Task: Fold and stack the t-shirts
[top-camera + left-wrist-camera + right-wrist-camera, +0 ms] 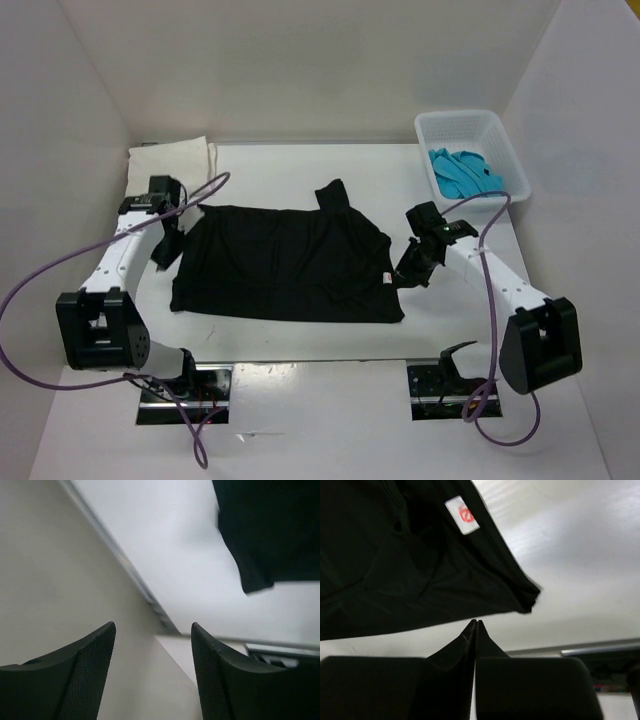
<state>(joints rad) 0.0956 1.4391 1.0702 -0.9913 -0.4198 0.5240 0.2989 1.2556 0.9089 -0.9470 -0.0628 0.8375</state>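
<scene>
Across the surface (300,175) lies the black t-shirt (285,265); left jaws parted and empty, right jaws closed on nothing. I'd pinch both side edges evenly before folding.

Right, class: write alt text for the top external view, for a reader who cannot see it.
A black cloth t-shirt lies spread on a white table, the left gripper and right gripper at its side edges. A folded cream-white cloth t-shirt sits far left; a white plastic lattice basket far right holds a bright turquoise cloth t-shirt.
</scene>
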